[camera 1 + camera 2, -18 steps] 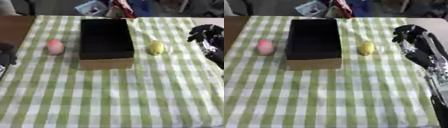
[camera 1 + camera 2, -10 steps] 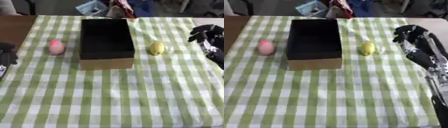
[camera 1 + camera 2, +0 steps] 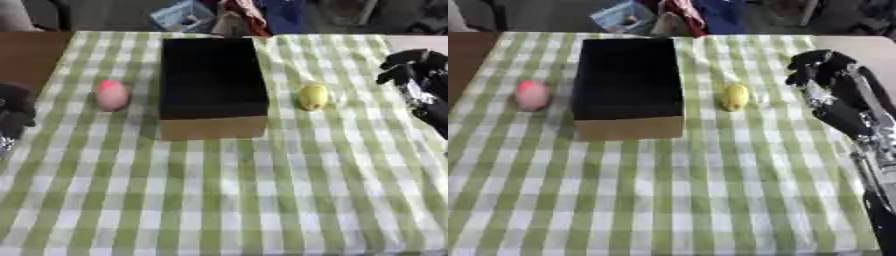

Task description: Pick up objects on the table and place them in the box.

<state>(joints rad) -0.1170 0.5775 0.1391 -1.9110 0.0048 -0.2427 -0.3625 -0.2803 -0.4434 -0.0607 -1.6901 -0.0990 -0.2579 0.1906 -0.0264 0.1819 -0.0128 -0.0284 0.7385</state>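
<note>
A cardboard box with a dark inside stands open in the middle of the checked table. A pink rounded object lies to its left. To the right of the box lies a yellow rounded object. My right hand hovers to the right of the yellow object, apart from it, its fingers loosely bent and holding nothing. My left hand shows as a dark shape at the left edge, short of the pink object.
A green and white checked cloth covers the table. Brown bare tabletop shows at the far left. Clutter in blue, red and white lies beyond the far edge.
My right hand has stayed in place near the yellow object. The box and both objects have not moved.
</note>
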